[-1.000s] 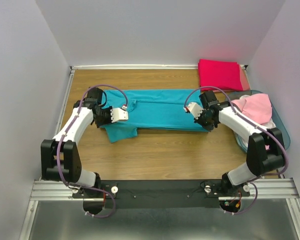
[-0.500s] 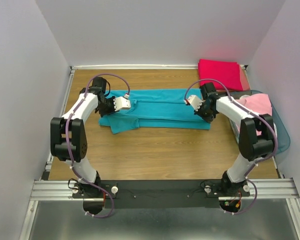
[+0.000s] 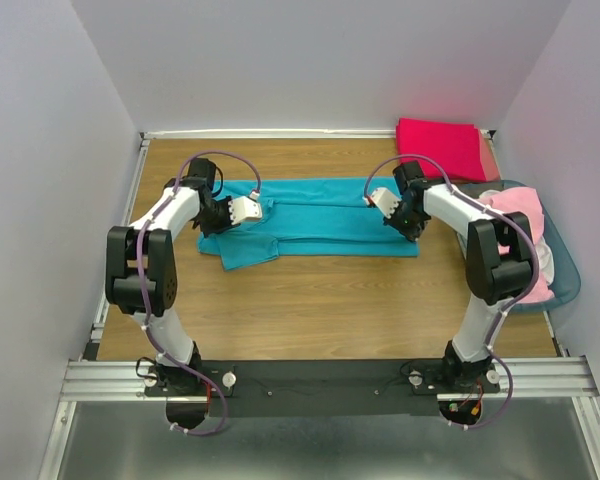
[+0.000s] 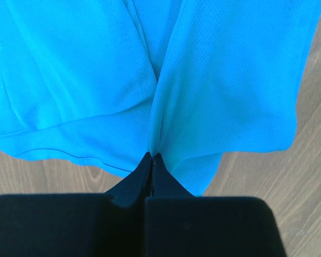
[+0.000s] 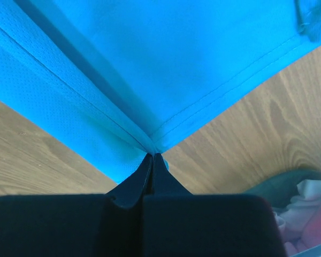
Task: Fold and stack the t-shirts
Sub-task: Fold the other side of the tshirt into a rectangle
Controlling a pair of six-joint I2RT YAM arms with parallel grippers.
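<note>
A teal t-shirt (image 3: 320, 225) lies across the middle of the wooden table as a long folded band. My left gripper (image 3: 218, 224) is shut on a pinch of its cloth near the left sleeve; the left wrist view shows the teal t-shirt (image 4: 85, 80) bunched into my left gripper (image 4: 152, 155). My right gripper (image 3: 412, 232) is shut on the shirt's right end; in the right wrist view the hemmed corner of the teal t-shirt (image 5: 176, 53) runs into my right gripper (image 5: 152, 155). A folded crimson-pink t-shirt (image 3: 438, 148) rests at the back right.
A blue-tinted plastic basket (image 3: 565, 270) stands at the right edge with light pink t-shirts (image 3: 510, 212) in it, just beside my right arm; the basket (image 5: 278, 184) also shows in the right wrist view. Grey walls close in the table on three sides.
Both grippers have moved toward the back of the table, still shut on the teal shirt. Its near edge has come with them, so the shirt lies narrower.
</note>
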